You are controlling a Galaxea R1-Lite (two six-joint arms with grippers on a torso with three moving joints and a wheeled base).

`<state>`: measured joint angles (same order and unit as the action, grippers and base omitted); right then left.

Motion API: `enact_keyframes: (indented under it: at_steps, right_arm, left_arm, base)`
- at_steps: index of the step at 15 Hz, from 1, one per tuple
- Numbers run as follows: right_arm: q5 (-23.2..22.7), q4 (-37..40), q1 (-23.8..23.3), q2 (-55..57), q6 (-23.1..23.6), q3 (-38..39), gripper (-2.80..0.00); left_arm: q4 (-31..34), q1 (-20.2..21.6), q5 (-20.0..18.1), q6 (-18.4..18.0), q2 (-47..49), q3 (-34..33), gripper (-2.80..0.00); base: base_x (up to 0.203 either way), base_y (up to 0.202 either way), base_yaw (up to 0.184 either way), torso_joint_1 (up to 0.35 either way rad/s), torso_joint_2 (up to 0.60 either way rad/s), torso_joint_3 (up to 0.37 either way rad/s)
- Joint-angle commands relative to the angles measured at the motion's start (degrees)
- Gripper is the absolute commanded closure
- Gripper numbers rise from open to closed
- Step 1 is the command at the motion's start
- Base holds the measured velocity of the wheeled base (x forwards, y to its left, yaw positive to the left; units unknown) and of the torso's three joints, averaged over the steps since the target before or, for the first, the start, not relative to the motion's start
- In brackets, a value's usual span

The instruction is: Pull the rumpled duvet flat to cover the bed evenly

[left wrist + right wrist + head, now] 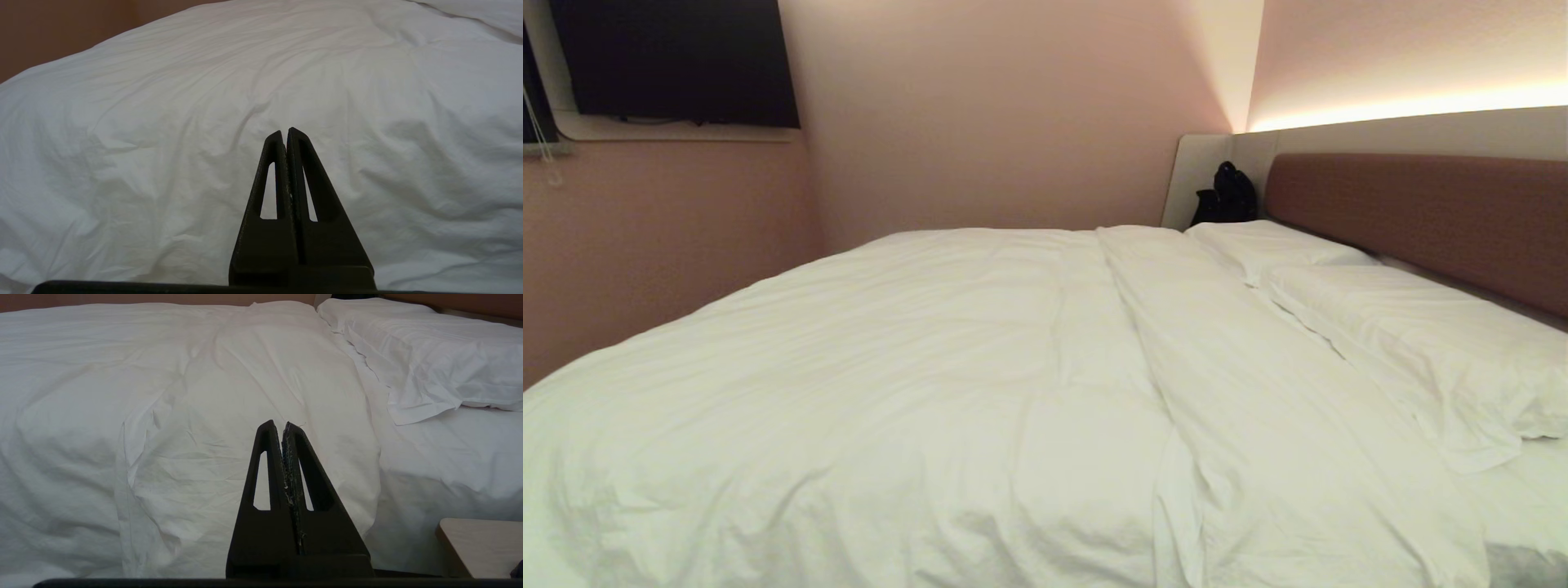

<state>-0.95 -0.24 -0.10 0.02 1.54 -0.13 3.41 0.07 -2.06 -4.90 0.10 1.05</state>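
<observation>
Duvet [915, 384] lies over most of the bed [1523, 514], bunched toward the left, with a folded band along its right edge. Two pillows [1413, 343] lie right of it, against the headboard [1421, 216]. A bag [1225, 196] sits in the far corner behind the pillows. A screen [674, 61] hangs on the far-left wall. A table [478, 545] stands beside the bed's near right corner.

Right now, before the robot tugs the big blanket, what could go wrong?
The duvet lies right against the pillows, so a pull might drag them askew. It is folded back near them, and a grab there might catch only the top layer. Both the left gripper and right gripper are shut, holding nothing.
</observation>
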Motion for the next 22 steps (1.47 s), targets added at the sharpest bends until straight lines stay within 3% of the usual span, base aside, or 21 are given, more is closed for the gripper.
enact_keyframes:
  at_steps: [1,4,14,22]
  right_arm:
    - [0.0,0.0,0.0,0.0,0.0,0.0,0.00]
    - [0.0,0.0,0.0,0.0,0.0,0.0,0.00]
    - [0.0,0.0,0.0,0.0,0.0,0.0,0.00]
    - [-0.1,0.0,0.0,0.0,0.0,0.0,0.00]
  left_arm:
    - [0.0,0.0,0.0,-0.2,0.0,0.1,0.00]
    - [0.1,0.0,0.0,0.2,0.0,0.1,0.00]
    - [0.0,0.0,0.0,0.3,0.0,0.0,0.00]
    - [0.0,0.0,0.0,0.4,0.0,0.0,0.00]
  base:
    - [0.000,0.000,0.000,0.000,0.00,0.000]
    - [-0.027,0.000,-0.001,0.004,0.00,0.000]
    - [-0.185,0.000,0.002,0.002,0.00,0.001]
    - [-0.008,0.000,0.000,-0.001,0.00,0.001]
